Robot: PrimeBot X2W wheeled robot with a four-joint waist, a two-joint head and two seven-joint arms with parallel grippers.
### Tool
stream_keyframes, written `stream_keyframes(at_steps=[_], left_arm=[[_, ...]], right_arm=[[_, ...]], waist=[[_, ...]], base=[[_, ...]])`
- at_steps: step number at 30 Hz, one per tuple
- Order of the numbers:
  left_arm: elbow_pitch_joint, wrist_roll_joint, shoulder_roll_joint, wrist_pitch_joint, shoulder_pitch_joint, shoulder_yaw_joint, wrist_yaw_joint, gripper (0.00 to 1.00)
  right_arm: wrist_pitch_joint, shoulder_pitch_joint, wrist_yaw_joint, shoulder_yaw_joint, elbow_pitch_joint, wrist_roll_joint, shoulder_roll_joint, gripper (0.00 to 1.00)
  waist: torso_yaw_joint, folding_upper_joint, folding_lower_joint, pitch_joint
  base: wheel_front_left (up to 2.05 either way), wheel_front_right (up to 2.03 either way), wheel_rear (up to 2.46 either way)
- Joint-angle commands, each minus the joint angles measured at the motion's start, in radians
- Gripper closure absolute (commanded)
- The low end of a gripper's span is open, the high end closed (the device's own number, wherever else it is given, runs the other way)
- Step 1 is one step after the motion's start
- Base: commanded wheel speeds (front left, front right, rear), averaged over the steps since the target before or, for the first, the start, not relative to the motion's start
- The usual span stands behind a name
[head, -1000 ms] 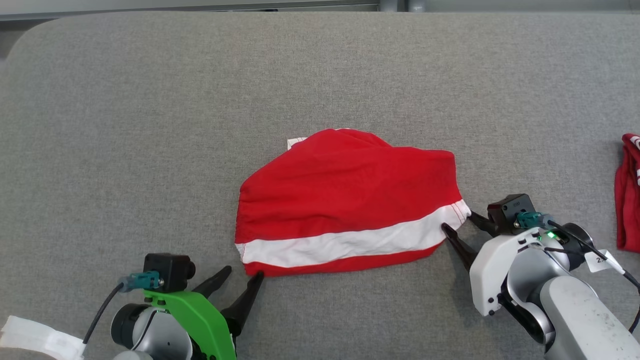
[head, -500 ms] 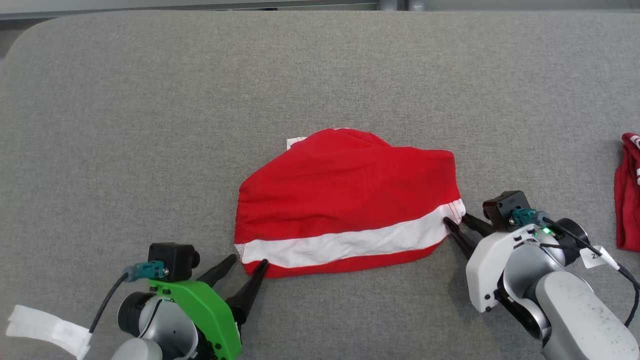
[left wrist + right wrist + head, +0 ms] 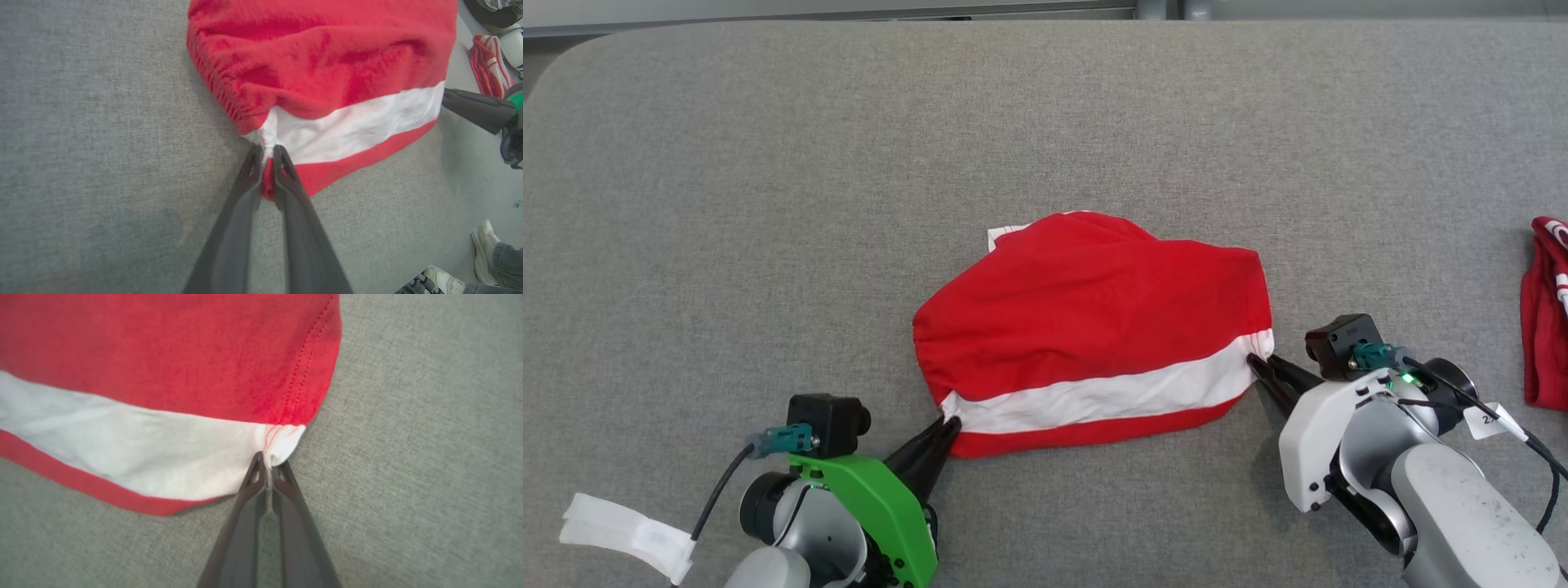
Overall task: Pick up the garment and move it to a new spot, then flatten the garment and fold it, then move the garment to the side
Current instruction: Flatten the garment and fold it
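Gripping the near corners, left gripper [image 3: 949, 424] and right gripper [image 3: 1253, 364] clamp the soft red, white-banded garment [image 3: 1094, 318].

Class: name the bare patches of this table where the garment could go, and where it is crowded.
Free: the strip of table between the garment and the far edge, and the left side. Crowded: the near edge, where left claw and right claw pinch its corners, and the right edge, by another red cloth.

Red garment [image 3: 1086, 318] with white stripe, folded, lying flat on grey surface, near corners pinched.
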State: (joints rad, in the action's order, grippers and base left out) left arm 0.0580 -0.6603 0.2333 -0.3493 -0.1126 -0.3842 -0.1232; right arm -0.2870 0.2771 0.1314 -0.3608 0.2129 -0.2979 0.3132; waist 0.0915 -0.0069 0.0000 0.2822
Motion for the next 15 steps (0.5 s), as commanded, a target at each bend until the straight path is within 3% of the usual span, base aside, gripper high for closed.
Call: stream_keyframes(at_steps=[1, 8, 15], left_arm=[[0.001, -0.007, 0.003, 0.006, -0.012, -0.002, -0.003, 1.00], [-0.023, -0.018, 0.011, 0.006, 0.011, -0.018, -0.005, 1.00], [-0.199, -0.072, 0.060, -0.033, 0.043, 0.017, -0.005, 1.00]], right_arm=[[0.004, 0.002, -0.001, -0.001, 0.011, -0.007, 0.006, 1.00], [0.028, -0.004, -0.001, 0.004, 0.008, -0.016, 0.005, 1.00], [0.025, -0.016, -0.001, 0.100, -0.122, -0.096, 0.007, 1.00]], waist=[[0.001, 0.0069, 0.0000, -0.002], [0.003, 0.0069, 0.0000, -0.017], [0.003, 0.0069, 0.0000, -0.035]], base=[[0.00, 0.00, 0.00], [0.00, 0.00, 0.00], [0.00, 0.00, 0.00]])
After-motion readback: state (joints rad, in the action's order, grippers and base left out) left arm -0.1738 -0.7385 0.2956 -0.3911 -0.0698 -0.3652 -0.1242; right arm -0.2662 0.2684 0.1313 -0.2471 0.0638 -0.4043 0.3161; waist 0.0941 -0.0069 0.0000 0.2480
